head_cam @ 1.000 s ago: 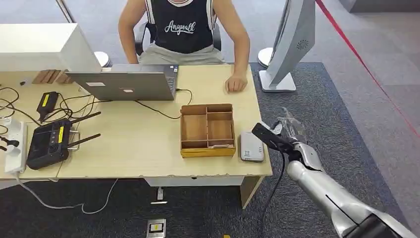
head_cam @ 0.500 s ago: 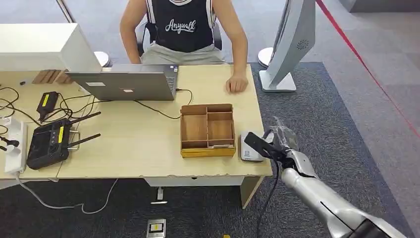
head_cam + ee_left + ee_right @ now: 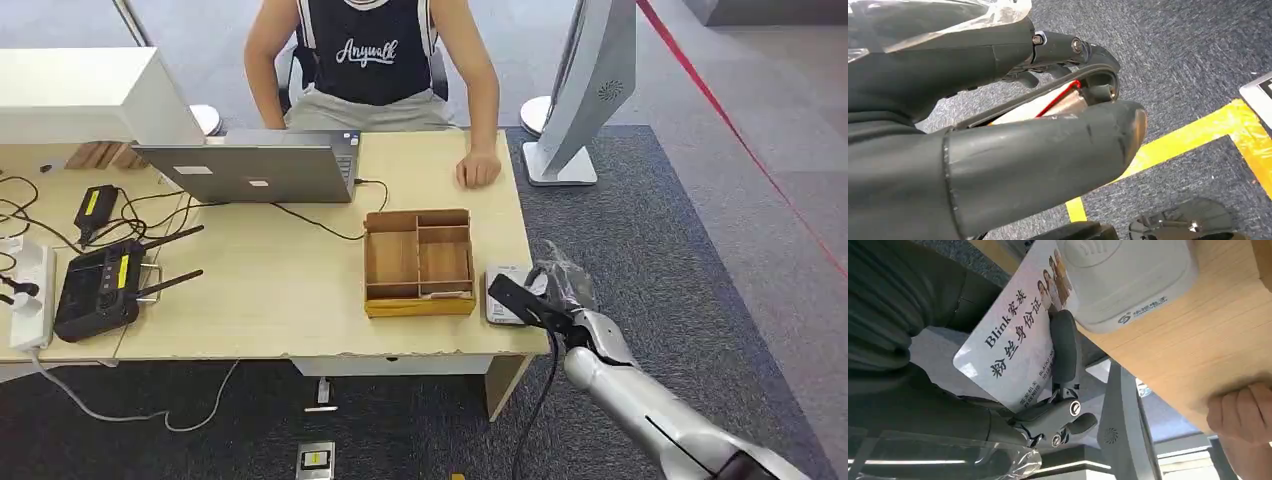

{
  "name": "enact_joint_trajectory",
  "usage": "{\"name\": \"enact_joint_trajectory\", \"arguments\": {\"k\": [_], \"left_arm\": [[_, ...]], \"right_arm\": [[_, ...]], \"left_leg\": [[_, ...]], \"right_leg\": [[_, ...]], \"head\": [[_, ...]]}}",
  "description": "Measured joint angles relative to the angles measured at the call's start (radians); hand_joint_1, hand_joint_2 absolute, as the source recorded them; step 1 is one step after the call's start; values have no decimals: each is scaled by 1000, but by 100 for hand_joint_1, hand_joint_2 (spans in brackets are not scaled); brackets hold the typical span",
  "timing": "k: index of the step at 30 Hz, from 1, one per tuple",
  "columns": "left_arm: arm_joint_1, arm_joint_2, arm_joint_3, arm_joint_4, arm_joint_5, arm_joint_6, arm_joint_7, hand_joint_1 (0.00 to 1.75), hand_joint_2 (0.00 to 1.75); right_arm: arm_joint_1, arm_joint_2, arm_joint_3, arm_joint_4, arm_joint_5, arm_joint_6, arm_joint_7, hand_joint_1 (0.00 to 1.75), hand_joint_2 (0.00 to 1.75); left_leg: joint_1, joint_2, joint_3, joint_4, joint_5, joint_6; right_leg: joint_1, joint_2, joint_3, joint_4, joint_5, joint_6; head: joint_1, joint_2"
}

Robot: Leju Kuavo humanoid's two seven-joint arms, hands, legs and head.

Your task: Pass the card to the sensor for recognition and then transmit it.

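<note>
Grey carpet is spreading around a pale wooden worktop (image 3: 280,290), with a red line running across the floor at the right. At the worktop's near right corner a white, rounded plastic card reader (image 3: 505,295) is lying flat, just beside a shallow wooden tray (image 3: 418,262) split into compartments. The right hand (image 3: 560,300) is hovering over that corner, its silver arm reaching in from the lower right and a crinkled clear plastic sheet covering the back of the hand. It is gripping a thin, flat card (image 3: 1013,345), white and glossy with printed characters and small portraits; in the right wrist view one dark finger (image 3: 1064,347) is lying across the printed face while the thumb side is sitting behind it, so the card is pinched between them. The card's far edge is lying right at the reader's rim, slightly overlapping it in that view; whether the two are touching cannot be told. The left hand (image 3: 998,115) is hanging over blue-grey carpet crossed by yellow tape, its thick grey thumb and darker fingers (image 3: 1063,47) curling in close together; a pale, red-edged part is showing between them, and whether the hand is gripping anything cannot be told. Across the worktop a person is sitting with a fist (image 3: 477,170) resting on the wood, beside a grey laptop (image 3: 255,170). A black remote controller with antennas and loose cables is lying at the left end.
</note>
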Motion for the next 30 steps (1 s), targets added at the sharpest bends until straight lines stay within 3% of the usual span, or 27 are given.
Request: {"name": "enact_joint_trajectory", "arguments": {"k": [23,25,30], "left_arm": [[0,0,0,-5,-12,9,-6,0,0],[0,0,0,-5,-19,8,-6,0,0],[-1,1,-1,-5,-32,8,-3,0,0]], "right_arm": [[24,-20,2,-56,15,12,28,175,175],[27,-21,2,-61,27,-12,25,175,175],[-42,-38,-18,-79,37,-21,20,175,175]], "left_leg": [[0,0,0,0,0,0],[0,0,-1,0,0,0],[-1,0,-1,0,2,1]], "right_leg": [[0,0,0,0,0,0],[0,0,0,0,0,0],[0,0,-1,0,1,0]], "head": [[0,0],[0,0],[0,0]]}}
